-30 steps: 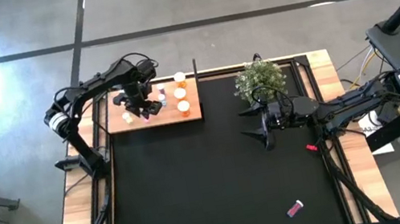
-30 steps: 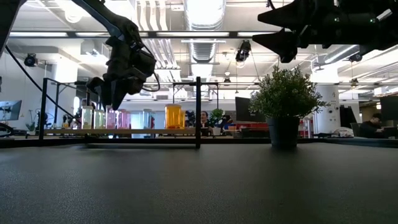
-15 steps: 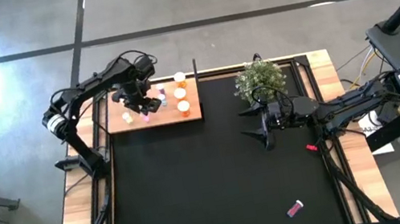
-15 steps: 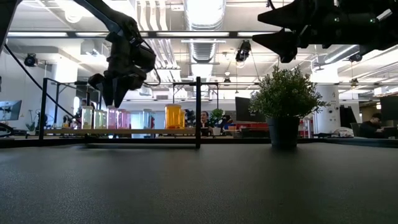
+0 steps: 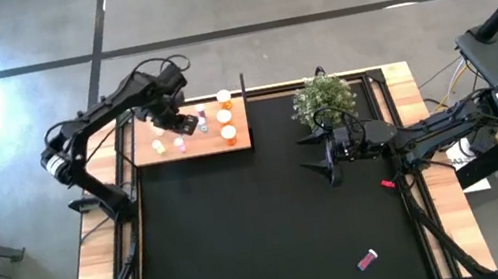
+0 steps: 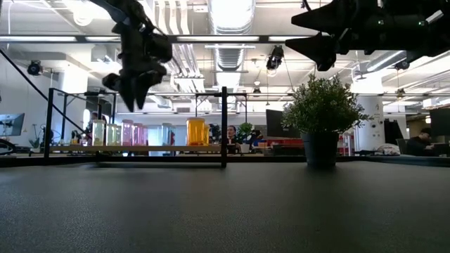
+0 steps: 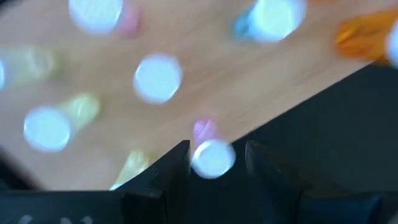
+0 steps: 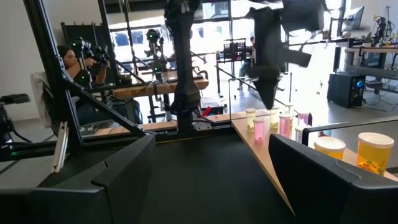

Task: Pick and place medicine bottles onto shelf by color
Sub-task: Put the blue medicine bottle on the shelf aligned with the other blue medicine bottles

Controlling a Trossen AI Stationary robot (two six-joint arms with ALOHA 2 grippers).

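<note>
Bottles (image 5: 200,118) stand on the shelf (image 5: 241,141). Left gripper (image 5: 181,122) hangs above it, fingers narrow, empty. Right gripper (image 5: 317,154), wide apart, waits beside the plant (image 5: 322,98).

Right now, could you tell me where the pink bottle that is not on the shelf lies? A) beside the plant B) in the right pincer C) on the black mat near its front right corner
C: the pink bottle lies alone on the black mat.
</note>
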